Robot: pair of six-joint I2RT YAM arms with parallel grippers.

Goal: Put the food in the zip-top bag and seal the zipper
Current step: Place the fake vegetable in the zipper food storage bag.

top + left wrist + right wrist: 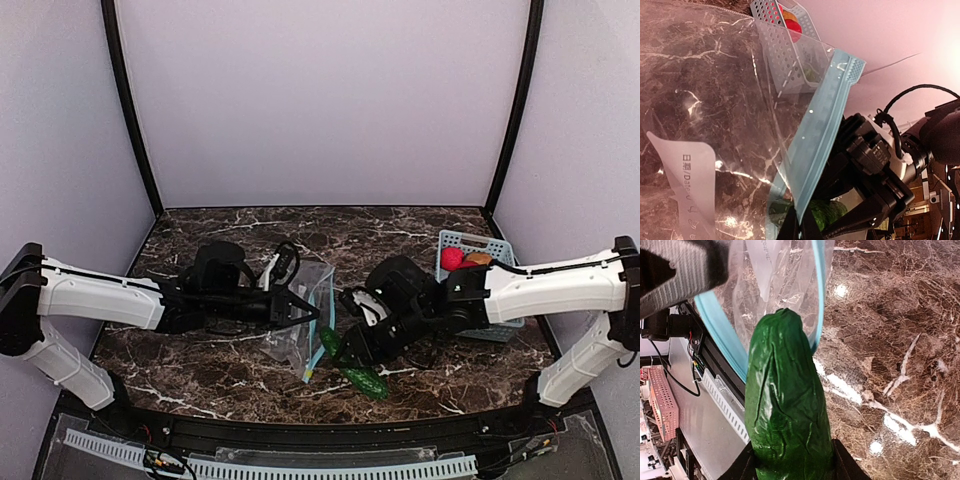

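Left gripper [300, 312] clamped shut on the zip-top bag [715, 100] by its teal zipper [815, 130] — fingertips mostly hidden by plastic — right gripper [351, 353] pinching a long green food piece [785, 400], tip at the bag mouth, lower end cut off; other fruits [452, 258] half-hidden in the basket [470, 240].

The zip-top bag [730, 100] carries a whitish label panel [690, 172] printed "日期/Date", running sideways in the left wrist view. The smaller marks beneath it are unreadable.
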